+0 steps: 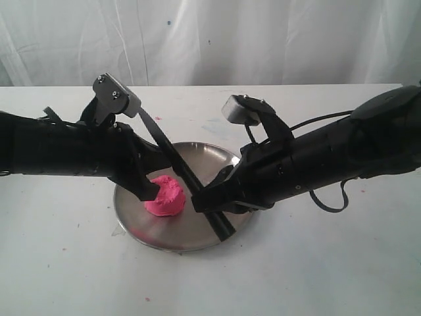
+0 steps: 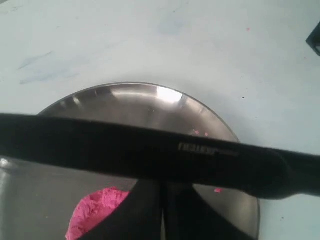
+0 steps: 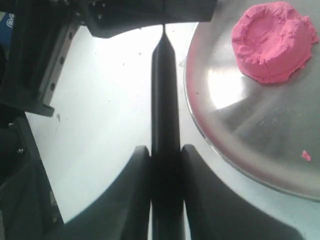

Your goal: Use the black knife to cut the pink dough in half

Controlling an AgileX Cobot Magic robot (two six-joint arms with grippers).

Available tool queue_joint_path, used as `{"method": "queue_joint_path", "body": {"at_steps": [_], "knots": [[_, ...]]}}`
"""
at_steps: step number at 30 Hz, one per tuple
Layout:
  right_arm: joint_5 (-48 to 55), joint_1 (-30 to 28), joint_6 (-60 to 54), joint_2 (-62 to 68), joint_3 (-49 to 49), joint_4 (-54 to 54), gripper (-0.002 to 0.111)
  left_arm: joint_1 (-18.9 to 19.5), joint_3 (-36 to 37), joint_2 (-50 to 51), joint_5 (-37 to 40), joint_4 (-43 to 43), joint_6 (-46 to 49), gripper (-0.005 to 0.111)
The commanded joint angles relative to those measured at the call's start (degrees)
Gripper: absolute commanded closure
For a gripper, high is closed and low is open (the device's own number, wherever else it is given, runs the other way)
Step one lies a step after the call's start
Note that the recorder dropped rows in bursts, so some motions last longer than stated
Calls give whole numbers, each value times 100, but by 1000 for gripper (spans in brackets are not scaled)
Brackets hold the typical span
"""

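Pink dough (image 1: 165, 195) sits just beside the black knife (image 1: 186, 174), which the right tool (image 1: 205, 201) clamps.

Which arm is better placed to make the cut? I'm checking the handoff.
Right, probably: the right gripper is shut on the black knife, angled beside the uncut pink dough. The left gripper sits above the dough.

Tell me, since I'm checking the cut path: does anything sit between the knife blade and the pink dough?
The left gripper's fingers do. The black knife, held by the right gripper, slants just beside the pink dough on the steel plate; the left gripper hovers above the dough.
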Motion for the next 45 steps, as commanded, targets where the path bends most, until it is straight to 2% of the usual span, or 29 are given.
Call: {"method": "queue_joint_path", "body": {"at_steps": [1,4,9,17,20,24,29,35,45], "knots": [[41,7,29,18,7,-93,108,-23,-46,-24,220,-128,681,107],[-220,7,145,18,7,-166,108,-23,-46,-24,233,-128,604,107],[-712,7,1015,18,-31,-866,108,-23,-46,-24,220,-128,604,107],[-810,7,1337,18,-192,-1359,108,-23,-46,-34,232,-128,604,107],[-772,7,1972,18,-255,-2043,108,-23,-46,-158,208,-128,630,107],[-418,33,2360,18,-445,-2643,108,-23,-46,-758,-552,-128,648,107],[-426,433,2370,41,-469,-2987,108,-23,-46,-1203,-765,-128,564,107],[-658,633,2637,429,-709,-3210,108,-23,-46,-1269,-1009,-128,564,107],[-879,681,2659,472,-709,-3212,108,-23,23,-1269,-997,-128,456,107]]}}
